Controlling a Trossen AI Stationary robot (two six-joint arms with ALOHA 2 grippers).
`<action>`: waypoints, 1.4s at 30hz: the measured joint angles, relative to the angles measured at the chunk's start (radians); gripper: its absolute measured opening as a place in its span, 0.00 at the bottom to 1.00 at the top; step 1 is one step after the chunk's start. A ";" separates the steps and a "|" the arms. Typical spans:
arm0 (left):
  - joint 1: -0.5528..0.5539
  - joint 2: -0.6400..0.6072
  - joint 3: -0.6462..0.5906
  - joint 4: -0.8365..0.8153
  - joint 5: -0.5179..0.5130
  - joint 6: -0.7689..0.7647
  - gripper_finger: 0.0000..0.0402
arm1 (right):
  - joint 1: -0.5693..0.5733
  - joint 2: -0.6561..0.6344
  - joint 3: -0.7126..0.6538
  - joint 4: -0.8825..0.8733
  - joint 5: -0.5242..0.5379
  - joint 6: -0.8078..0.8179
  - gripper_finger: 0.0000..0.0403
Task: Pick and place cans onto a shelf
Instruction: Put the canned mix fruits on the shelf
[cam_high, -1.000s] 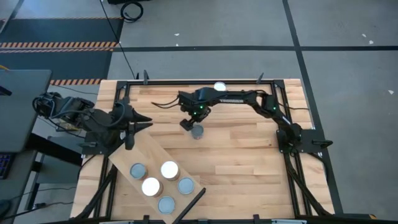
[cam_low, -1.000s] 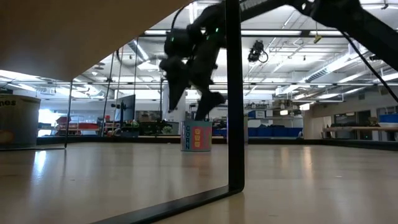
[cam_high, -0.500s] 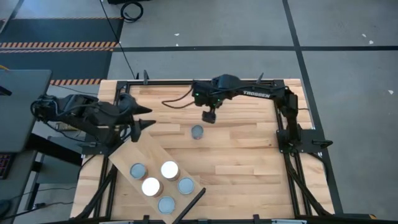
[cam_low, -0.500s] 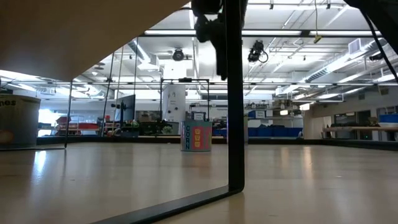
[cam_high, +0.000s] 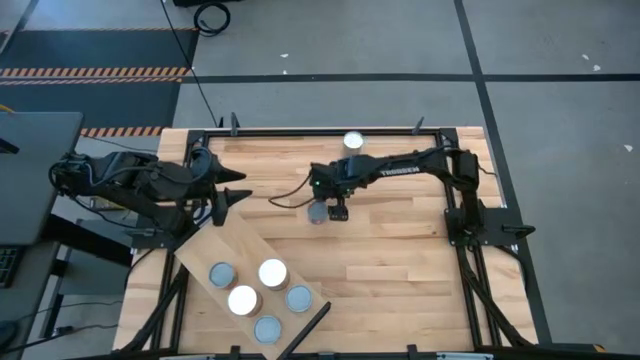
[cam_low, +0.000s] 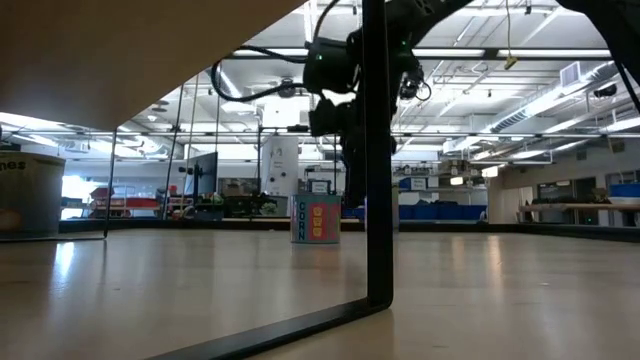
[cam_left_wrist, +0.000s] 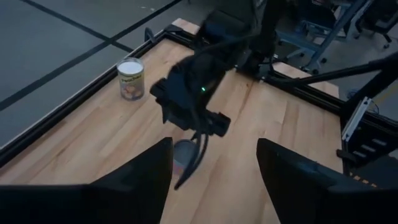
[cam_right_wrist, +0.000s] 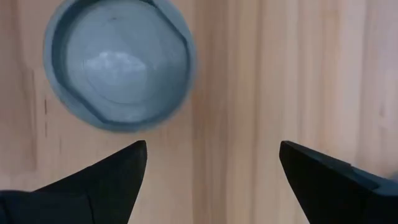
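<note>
We see the right gripper (cam_high: 337, 211) hanging over the middle of the bench (cam_high: 400, 260), fingers (cam_right_wrist: 93, 186) spread wide and holding nothing, just beside a grey-topped can (cam_high: 317, 212) that stands upright on the wood. A white-topped can (cam_high: 353, 141) sits at the bench's far edge. 5 cans (cam_high: 273, 272) stand on the shelf (cam_high: 240, 245) at the near left. The left gripper (cam_high: 240, 187) waits by the left edge, fingers (cam_left_wrist: 134, 180) apart.
</note>
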 joint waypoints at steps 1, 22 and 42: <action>0.000 0.000 0.000 -0.002 -0.006 -0.005 0.59 | 0.003 0.000 -0.020 0.036 -0.007 -0.006 0.93; 0.322 0.062 -0.206 -0.195 0.247 0.085 0.57 | 0.063 -0.312 0.005 -0.024 0.012 0.381 0.93; 0.410 0.567 -0.253 0.267 0.610 0.549 0.94 | 0.262 -0.622 0.005 -0.438 0.304 0.858 0.93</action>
